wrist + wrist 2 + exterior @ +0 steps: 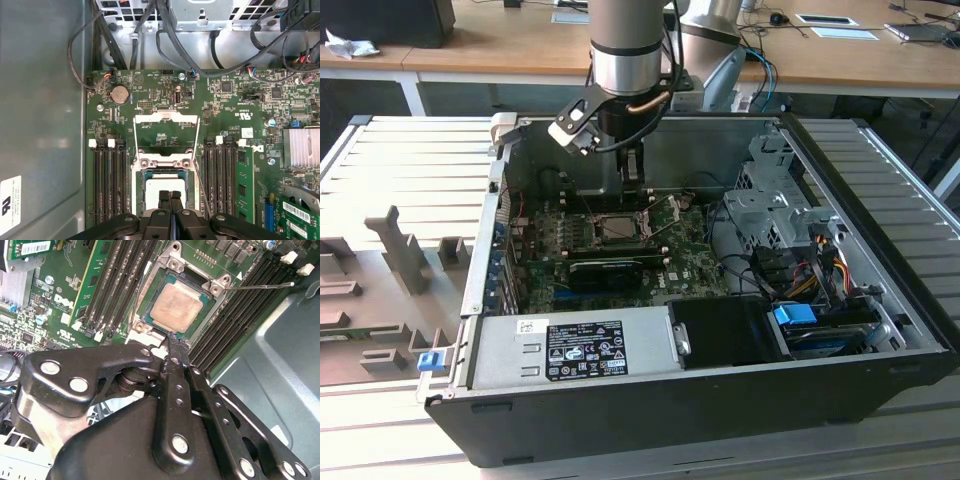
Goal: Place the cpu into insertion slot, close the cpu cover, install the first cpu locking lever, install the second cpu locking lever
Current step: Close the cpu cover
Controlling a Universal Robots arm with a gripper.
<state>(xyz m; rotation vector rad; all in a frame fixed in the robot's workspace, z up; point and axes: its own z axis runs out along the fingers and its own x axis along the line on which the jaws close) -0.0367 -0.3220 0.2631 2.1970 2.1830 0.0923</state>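
The cpu, a pale silvery-beige square, lies flat in the insertion slot on the green motherboard. In the first wrist view its face shows just past my fingertips. The cpu cover, a thin silvery frame, stands swung open on the far side of the insertion slot. One thin locking lever sticks out free beside the socket. My gripper is shut with nothing seen between its fingers, its tips at the socket's near edge. In the exterior view the gripper hangs above the socket.
Long black memory slots flank the socket on both sides. A long black card lies in front of the socket. The case wall, cable bundles, the power supply and the drive cage close in the board.
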